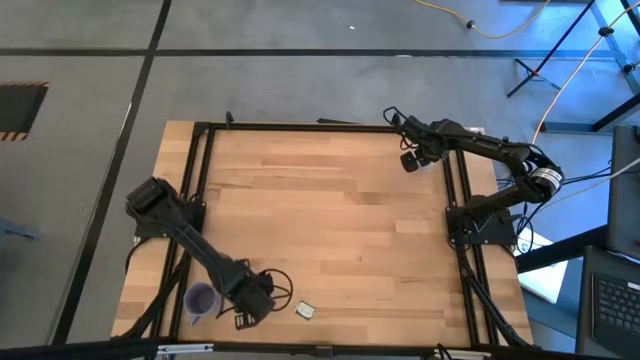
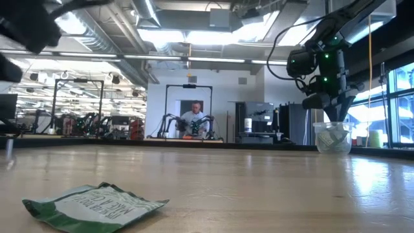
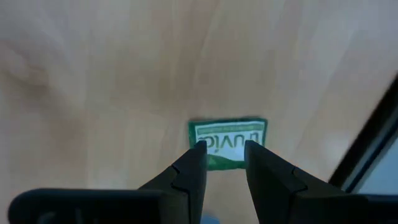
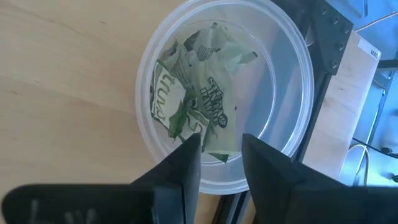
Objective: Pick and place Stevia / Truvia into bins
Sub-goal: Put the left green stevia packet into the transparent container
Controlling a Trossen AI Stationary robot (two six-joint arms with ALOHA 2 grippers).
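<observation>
Right hand (image 4: 221,149) apart over translucent cup (image 4: 283,93), sachets (image 4: 199,93) inside, just below fingertips.

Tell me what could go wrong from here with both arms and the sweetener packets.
The right gripper hangs over the clear cup with open jaws, its packets piled loosely inside; dropping lower could tip the cup near the table edge. The left gripper is poised over a flat Truvia packet; its jaws may slide it instead of pinching it. The purple cup sits close to the left arm and could be bumped.
</observation>
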